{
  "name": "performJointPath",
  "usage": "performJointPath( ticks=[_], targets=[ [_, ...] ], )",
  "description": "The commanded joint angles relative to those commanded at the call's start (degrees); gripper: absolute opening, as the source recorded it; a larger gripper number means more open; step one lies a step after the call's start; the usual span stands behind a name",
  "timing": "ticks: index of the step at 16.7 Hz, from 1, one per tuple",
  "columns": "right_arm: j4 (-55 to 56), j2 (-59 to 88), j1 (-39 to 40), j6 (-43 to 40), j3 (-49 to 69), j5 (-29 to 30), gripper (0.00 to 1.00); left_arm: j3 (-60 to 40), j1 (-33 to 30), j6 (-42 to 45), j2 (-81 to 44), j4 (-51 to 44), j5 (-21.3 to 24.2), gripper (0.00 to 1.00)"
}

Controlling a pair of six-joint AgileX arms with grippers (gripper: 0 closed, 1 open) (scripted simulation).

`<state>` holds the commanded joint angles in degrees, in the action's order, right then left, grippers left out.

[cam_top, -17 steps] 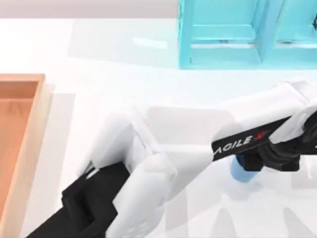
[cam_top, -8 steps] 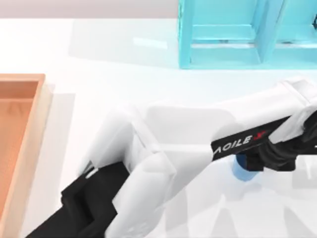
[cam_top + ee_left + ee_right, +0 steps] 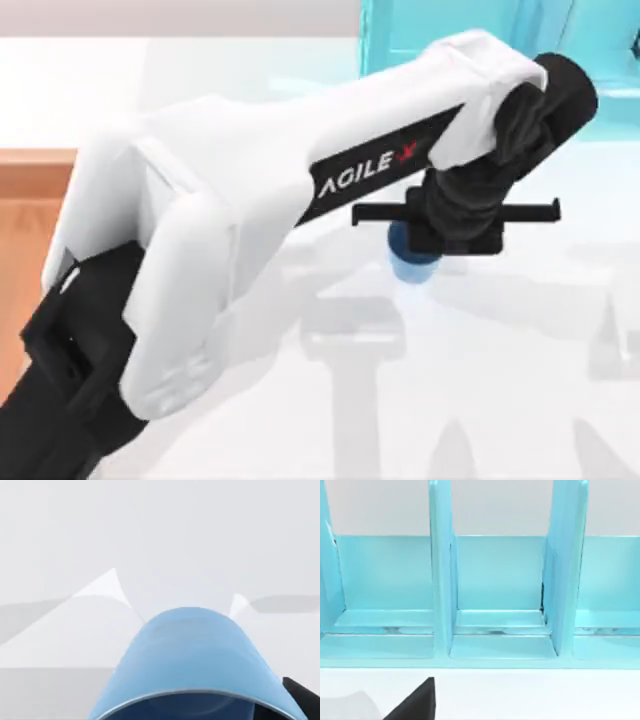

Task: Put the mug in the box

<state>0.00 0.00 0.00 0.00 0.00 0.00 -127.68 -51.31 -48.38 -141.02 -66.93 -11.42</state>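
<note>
The mug [image 3: 410, 266], a small plain blue cup, hangs above the white table right of centre, with its shadow on the table beneath it. My left gripper [image 3: 420, 245] is shut on the mug from above, and the white arm stretches over from the lower left. In the left wrist view the mug [image 3: 192, 655] is very close, with a black finger [image 3: 301, 696] beside its rim. The box [image 3: 30, 175] is at the table's left edge, partly hidden behind my left arm. A black part of my right gripper [image 3: 415, 704] shows in the right wrist view.
A cyan shelf unit [image 3: 390, 30] with upright dividers stands at the back right, just behind the raised left wrist. The right wrist view faces the compartments of this shelf unit [image 3: 500, 580]. White table [image 3: 500, 400] lies in front of the mug.
My left arm has risen and swung left and toward the back, carrying the mug off the table from its spot at the right.
</note>
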Motion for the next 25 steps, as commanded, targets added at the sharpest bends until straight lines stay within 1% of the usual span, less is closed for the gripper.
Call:
performJointPath(
  ticks=[4,11,14,16,18,23,25],
  targets=[
    [0.0,0.0,0.0,0.0,0.0,0.0,1.0,11.77,15.9,15.07,12.02,-0.22,3.89,0.0],
    [0.0,0.0,0.0,0.0,0.0,0.0,1.0,36.64,47.7,46.14,37.15,-0.21,11.05,0.0],
    [0.0,0.0,0.0,0.0,0.0,0.0,1.0,45.29,58.42,56.51,46.38,0.32,13.49,0.0],
    [0.0,0.0,0.0,0.0,0.0,0.0,1.0,48.84,62.65,60.57,50.01,0.43,14.7,0.0],
    [0.0,0.0,0.0,0.0,0.0,0.0,1.0,50.42,64.51,62.33,51.55,0.3,15.3,0.0],
    [0.0,0.0,0.0,0.0,0.0,0.0,1.0,50.51,64.41,62.46,51.22,0.43,15.12,0.0],
    [0.0,0.0,0.0,0.0,0.0,0.0,1.0,52.56,64.66,62.69,50.48,2.33,15.23,0.0]
  ],
)
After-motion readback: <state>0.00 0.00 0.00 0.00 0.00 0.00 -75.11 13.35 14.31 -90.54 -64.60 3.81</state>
